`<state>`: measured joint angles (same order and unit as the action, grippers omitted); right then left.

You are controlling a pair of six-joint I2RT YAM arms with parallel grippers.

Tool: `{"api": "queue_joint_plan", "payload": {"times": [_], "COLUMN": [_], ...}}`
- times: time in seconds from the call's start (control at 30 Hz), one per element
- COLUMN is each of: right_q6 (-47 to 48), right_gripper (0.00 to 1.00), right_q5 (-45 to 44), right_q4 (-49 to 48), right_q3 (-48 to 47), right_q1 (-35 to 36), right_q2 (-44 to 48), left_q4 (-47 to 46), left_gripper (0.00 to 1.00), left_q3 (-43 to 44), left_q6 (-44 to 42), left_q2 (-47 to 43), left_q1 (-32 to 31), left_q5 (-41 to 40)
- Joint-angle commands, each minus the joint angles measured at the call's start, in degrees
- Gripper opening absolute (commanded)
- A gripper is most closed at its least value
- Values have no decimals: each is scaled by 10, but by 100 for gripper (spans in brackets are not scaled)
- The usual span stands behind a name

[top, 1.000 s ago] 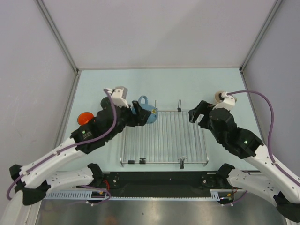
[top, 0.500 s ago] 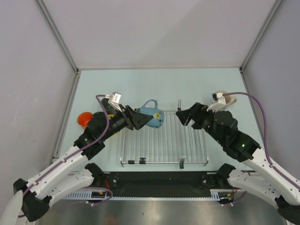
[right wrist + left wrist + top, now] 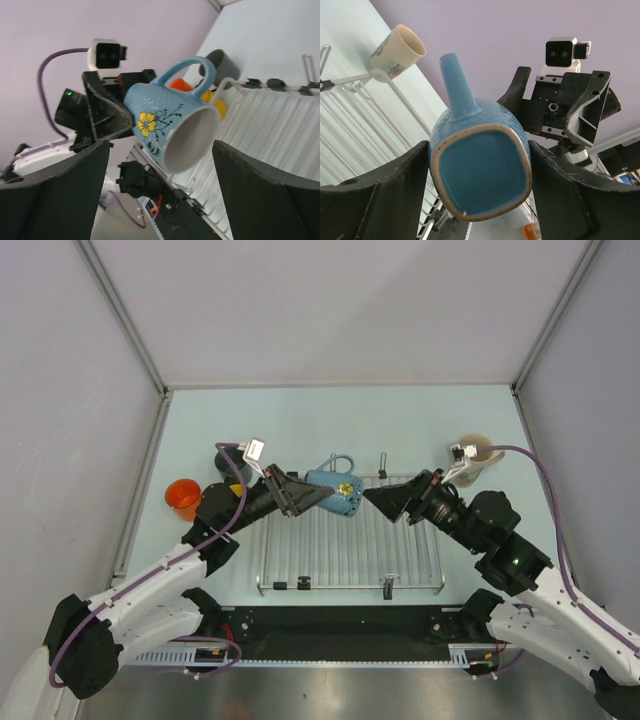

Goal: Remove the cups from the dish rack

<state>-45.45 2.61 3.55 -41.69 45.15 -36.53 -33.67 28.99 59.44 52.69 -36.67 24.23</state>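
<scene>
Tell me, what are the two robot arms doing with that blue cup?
The left claw holds the blue cup sideways above the dish rack, gripping its bottom end. The right claw is wide open, facing the cup's mouth, not touching it. An orange cup and a cream cup sit on the table beside the rack.

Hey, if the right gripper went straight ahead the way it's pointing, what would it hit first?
Most likely the blue mug. The left gripper holds it by the base, with its open mouth facing the right gripper. Nothing shows between them, though depth is hard to judge.
</scene>
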Motion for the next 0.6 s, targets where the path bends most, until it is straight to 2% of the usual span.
{"api": "queue_joint_plan", "payload": {"times": [0.0,0.3,0.57], "right_q6": [-27,-53,-64], "right_gripper": [89,87,80], "right_q5": [77,121,129], "right_q4": [-105,-176,-237], "right_q3": [6,15,6], "right_q1": [0,8,11], "right_q2": [-7,-69,-123], "left_q4": [-125,-141,-175], "left_gripper": [0,0,0], "left_q3": [9,6,-18], "left_q6": [35,45,64], "left_q2": [-7,2,11], "left_q1": [4,4,3], "left_q5": [26,34,36]}}
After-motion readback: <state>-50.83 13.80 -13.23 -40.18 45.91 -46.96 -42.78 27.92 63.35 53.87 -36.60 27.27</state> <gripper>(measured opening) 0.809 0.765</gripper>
